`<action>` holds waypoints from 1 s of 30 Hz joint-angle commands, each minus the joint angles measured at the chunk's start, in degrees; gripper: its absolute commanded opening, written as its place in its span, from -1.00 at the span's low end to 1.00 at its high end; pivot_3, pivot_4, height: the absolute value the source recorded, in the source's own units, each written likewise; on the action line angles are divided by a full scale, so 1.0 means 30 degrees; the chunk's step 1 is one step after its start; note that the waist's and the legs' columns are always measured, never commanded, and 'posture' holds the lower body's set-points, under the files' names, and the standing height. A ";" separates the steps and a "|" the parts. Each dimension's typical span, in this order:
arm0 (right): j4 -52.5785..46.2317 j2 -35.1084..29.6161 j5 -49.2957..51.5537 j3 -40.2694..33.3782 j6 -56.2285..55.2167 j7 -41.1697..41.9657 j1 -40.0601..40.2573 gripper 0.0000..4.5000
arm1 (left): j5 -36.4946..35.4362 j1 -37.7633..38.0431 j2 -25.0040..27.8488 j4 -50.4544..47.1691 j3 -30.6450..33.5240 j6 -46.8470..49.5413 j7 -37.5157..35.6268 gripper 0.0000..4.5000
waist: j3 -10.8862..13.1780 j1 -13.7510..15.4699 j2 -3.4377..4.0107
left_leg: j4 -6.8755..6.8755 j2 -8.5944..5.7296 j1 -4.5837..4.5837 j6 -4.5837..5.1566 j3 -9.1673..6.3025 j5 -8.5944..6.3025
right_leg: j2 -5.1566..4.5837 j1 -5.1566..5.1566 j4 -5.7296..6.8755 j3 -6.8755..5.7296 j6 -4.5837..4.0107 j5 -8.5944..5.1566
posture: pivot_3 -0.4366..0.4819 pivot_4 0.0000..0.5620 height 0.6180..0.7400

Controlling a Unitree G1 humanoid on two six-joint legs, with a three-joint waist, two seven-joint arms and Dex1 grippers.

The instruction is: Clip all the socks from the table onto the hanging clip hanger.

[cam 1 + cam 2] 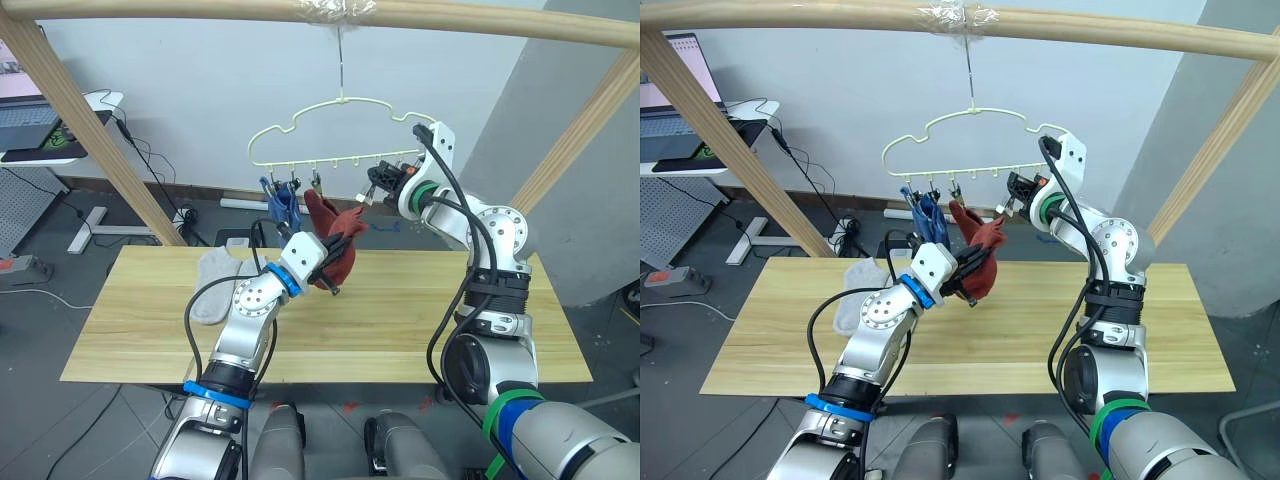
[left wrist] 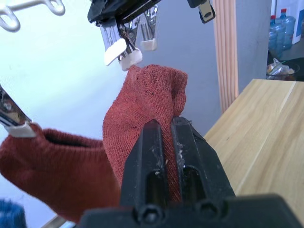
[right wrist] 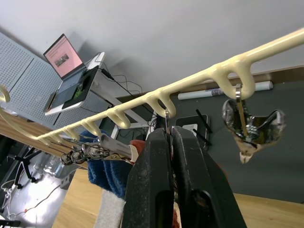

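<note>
The pale-yellow clip hanger (image 1: 338, 128) hangs by its hook from the wooden pole. Two blue socks (image 1: 283, 205) and one rust red sock (image 2: 52, 166) hang from its left clips. My left gripper (image 2: 171, 124) is shut on a second rust red sock (image 2: 145, 104) and holds it up, with its top edge at a clip (image 2: 124, 53). My right gripper (image 3: 170, 134) is shut on that clip, just under the hanger's bar. Light grey socks (image 1: 215, 283) lie on the left part of the table (image 1: 420, 330).
The thick wooden pole frame (image 1: 100, 130) slants down on both sides of the table. Behind on the left stand a desk with a laptop (image 1: 25, 120) and cables on the floor. More clips (image 3: 247, 124) hang free on the hanger's right part.
</note>
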 commanded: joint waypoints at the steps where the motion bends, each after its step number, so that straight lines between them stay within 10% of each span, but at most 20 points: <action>1: -0.0704 0.0184 0.0552 -0.0218 0.0170 -0.0427 -0.0077 -1.00 | 0.0135 -0.0662 -0.0155 -0.0204 0.0019 -0.0504 0.0389 -1.00 | 0.0000 -0.0006 0.0000 | 0.0000 0.0000 0.0000 0.0000 0.0001 0.0000 | 0.0000 0.0000 -0.0001 0.0002 0.0008 -0.0005 | -0.01 -0.32 1.00; 23: -0.0998 0.0866 0.1352 0.0277 0.0014 -0.1068 0.0380 -1.00 | 0.0761 -0.1723 -0.0306 0.0969 -0.0335 -0.1909 0.0645 -1.00 | 0.0002 -0.0032 0.0002 | -0.0005 0.0003 -0.0003 0.0001 -0.0002 -0.0001 | 0.0006 -0.0001 -0.0007 -0.0001 0.0032 -0.0019 | 0.00 -0.30 1.00; 30: -0.1089 0.0513 0.1448 0.0587 0.0005 -0.0833 0.0547 -0.01 | 0.0708 -0.1610 -0.0203 0.0782 -0.0348 -0.1943 0.0497 -1.00 | 0.0001 -0.0045 0.0002 | -0.0007 0.0002 -0.0004 0.0002 -0.0002 -0.0001 | 0.0007 -0.0003 -0.0007 -0.0001 0.0028 -0.0016 | 0.00 -0.36 1.00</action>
